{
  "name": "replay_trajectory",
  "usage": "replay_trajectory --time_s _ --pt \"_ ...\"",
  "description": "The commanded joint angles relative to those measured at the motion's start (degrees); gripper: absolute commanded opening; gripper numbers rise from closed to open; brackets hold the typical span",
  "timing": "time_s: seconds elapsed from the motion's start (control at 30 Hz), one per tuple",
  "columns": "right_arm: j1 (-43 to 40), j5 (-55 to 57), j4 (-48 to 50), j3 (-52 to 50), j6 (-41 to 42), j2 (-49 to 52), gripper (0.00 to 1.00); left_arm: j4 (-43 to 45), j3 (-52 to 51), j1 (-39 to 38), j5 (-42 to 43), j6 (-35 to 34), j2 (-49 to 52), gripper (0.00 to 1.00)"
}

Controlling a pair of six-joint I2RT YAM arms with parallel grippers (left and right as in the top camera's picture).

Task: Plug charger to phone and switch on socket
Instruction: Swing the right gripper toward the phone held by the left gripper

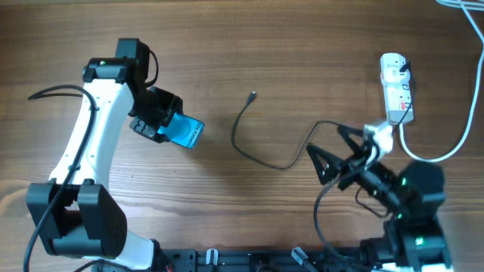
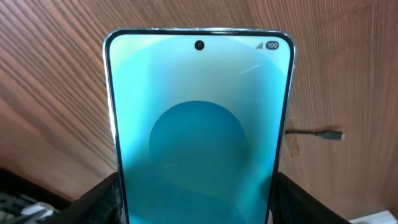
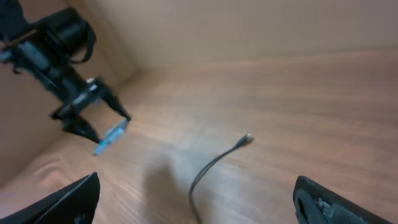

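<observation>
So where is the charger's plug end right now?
In the overhead view the charger's plug lies free on the table near centre, right of the phone held in the left tool.

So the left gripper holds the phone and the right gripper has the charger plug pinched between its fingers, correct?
Not quite. The left gripper does hold the phone, but the right gripper is open and empty. The charger plug lies loose on the table, apart from its fingers. The right wrist view shows this.
</observation>
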Motion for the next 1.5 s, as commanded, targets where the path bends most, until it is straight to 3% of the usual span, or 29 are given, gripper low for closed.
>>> replay_trajectory --time_s 0.0,0.13,0.23,0.33,0.4,0.53,0.7,0.9,1.0,1.37,1.47 --pt "0.17 -6.64 -5.86 11.54 0.07 9.11 1.00 1.03 1.01 -2.05 -1.40 0.61 -1.73 0.04" --pt "0.17 -11.32 -14.99 21.88 0.15 20.63 1.00 2.34 1.01 -3.67 -1.38 0.39 -1.73 0.04" --pt "0.17 -12.94 -14.23 21.94 0.28 27.28 1.00 2.62 1.01 -4.15 -1.36 0.37 -1.73 0.04" --pt "0.39 -15.61 -12.68 21.94 7.87 35.43 1.00 3.08 1.01 -4.13 -1.38 -1.49 -1.73 0.04" --pt "2.21 -16.87 -10.03 21.92 7.74 41.72 0.89 4.90 1.01 -4.13 -1.38 -1.77 -1.73 0.04" --pt "9.49 -11.50 -3.58 21.92 15.98 50.95 0.81 5.01 1.01 -4.17 -1.40 -8.74 -1.68 0.04" --pt "18.16 -3.45 5.20 21.92 27.50 51.45 0.74 5.29 1.01 -7.45 -1.40 -12.13 -1.66 0.04" --pt "25.59 5.27 6.86 21.92 34.95 51.56 0.64 6.36 1.01 -14.40 -1.40 -18.16 -1.68 0.04" --pt "28.06 10.27 6.71 21.90 38.49 51.58 0.53 6.38 1.01 -17.55 -1.40 -22.45 -1.66 0.04" --pt "32.06 13.53 8.81 21.90 42.45 56.30 0.37 7.93 1.01 -20.79 -1.38 -24.06 -1.66 0.04" --pt "32.59 13.20 9.42 21.90 42.07 56.39 0.28 8.04 1.01 -20.79 -1.38 -24.09 -1.68 0.04"
